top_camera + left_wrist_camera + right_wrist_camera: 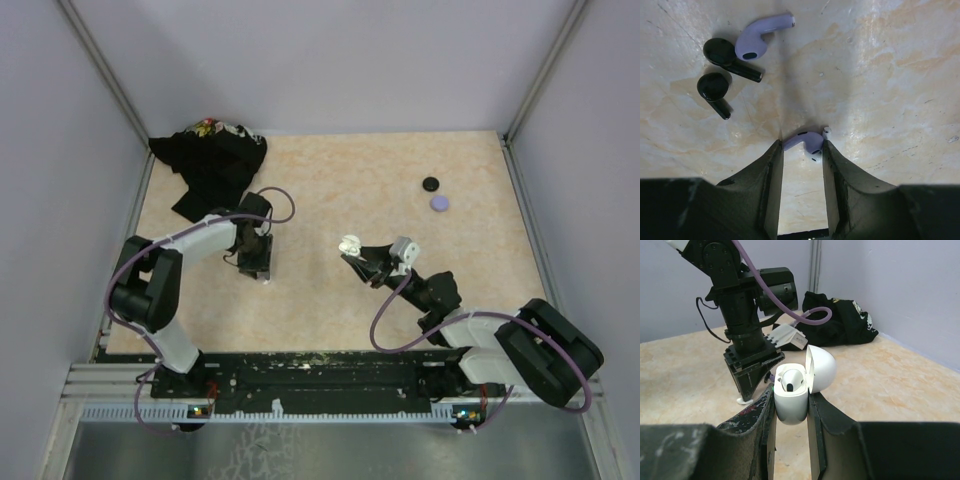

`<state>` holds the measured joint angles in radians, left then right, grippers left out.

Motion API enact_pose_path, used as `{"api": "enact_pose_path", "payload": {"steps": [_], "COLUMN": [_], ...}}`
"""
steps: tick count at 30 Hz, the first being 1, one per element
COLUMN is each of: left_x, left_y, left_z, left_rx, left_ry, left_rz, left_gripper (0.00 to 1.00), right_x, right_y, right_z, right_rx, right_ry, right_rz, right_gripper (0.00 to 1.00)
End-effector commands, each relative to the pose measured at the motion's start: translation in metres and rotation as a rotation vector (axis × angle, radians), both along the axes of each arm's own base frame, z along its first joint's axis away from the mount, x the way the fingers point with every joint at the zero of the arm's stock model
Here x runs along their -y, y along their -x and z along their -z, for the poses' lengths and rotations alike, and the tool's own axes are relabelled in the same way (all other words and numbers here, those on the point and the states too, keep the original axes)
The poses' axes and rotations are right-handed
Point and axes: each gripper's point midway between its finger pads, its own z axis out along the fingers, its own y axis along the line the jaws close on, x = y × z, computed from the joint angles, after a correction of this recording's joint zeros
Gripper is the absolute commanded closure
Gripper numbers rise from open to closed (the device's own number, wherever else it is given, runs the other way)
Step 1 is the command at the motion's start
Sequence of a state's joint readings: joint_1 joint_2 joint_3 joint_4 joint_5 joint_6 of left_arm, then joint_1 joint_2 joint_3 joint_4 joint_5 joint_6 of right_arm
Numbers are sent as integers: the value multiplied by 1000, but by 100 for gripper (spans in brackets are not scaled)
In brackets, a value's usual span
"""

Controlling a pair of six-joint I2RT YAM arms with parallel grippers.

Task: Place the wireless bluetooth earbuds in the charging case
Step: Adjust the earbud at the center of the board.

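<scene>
In the left wrist view a lavender earbud (pixel 807 140) lies on the table right between the tips of my left gripper (pixel 802 146), whose jaws stand parted to about its width. A second lavender earbud (pixel 760 37) and two black earbuds (pixel 730 60) (pixel 715 90) lie farther off, to the left. A white piece (pixel 826 131) shows by the right fingertip. My right gripper (pixel 791 405) is shut on the white charging case (pixel 792 395), held above the table with its lid open and a white earbud (pixel 790 380) seated inside.
A black cloth (pixel 212 160) is heaped at the back left corner. A black disc (pixel 431 184) and a lavender disc (pixel 440 203) lie at the back right. The left arm (pixel 740 315) stands to the left of the held case. Walls enclose the table.
</scene>
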<state>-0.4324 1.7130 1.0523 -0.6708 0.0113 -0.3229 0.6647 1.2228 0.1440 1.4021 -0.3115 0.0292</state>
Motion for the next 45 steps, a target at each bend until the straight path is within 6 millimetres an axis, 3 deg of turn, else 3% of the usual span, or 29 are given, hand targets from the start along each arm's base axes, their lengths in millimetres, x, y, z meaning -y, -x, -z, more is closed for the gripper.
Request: {"api": "enact_pose_path", "payload": {"steps": [1,9,16,21,25,29,35,45], "left_x": [-8,-15,-23,-18,0,19,29,18], "left_y": [1,3,-3,-8,-1,8,14,22], "left_z": [-2,3,5,-23,-46,-54,-34,-9], "left_rx": [-1,-1,29,104,139,153,104,53], "left_ry": [-50,-86,-128,-76,4,45,33,-37], "left_rz": [-29,-51,-75,-95,-75,-40,-2,2], "left_gripper": [62,73,72,65,61,58,57,56], "right_x": [-2,-3,-3,-3,-3,-3,-3,-3], "right_y": [3,4,5,5,5,5,5,6], "right_z": [-23,-22,-23,-25,-24,-23,-24,-25], "right_rx": [54,53,55,56,54,52,53,56], "right_ry": [-50,-48,-50,-52,-51,-50,-51,-52], "right_rz": [-19,-24,-31,-29,-31,-31,-33,-31], "right_gripper": [100,100,100,100,100,100,100,100]}}
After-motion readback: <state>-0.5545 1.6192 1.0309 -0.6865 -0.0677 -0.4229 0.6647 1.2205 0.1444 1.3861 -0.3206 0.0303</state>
